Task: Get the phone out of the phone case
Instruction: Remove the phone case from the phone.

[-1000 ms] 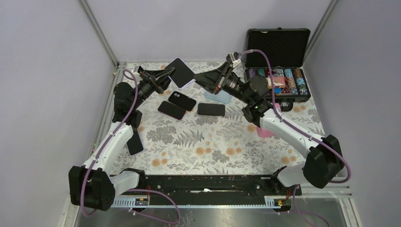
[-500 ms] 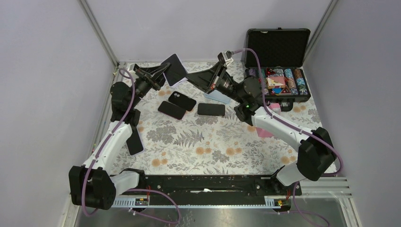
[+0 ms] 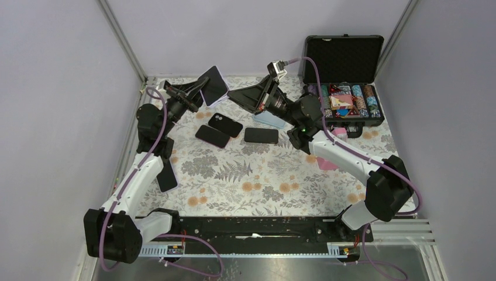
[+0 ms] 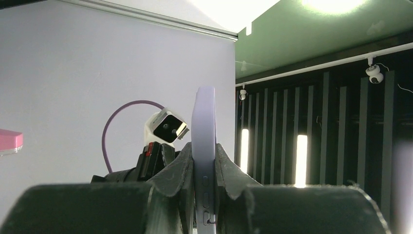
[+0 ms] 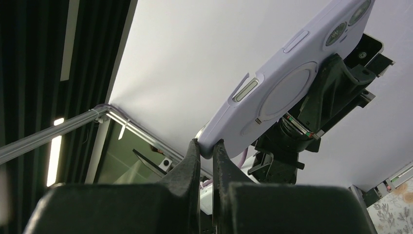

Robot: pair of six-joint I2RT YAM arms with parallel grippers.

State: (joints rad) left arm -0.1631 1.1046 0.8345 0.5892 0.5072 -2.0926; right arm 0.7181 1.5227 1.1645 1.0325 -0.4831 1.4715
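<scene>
I see the left arm [image 3: 143, 167] reaching up and the right arm [image 3: 345, 155] stretched leftward, the two meeting above the far left of the desk [image 3: 263, 175]. The left tool [image 4: 203, 151] is clamped across the phone case [image 4: 203, 117], holding it and the phone [image 3: 214, 85] aloft. The right tool [image 5: 207, 146] is pinched tight on one corner of the phone case.

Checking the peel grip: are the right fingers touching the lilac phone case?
Touching. Right wrist view: the right fingers pinch the lilac phone case by its lower corner, no gap showing.
</scene>
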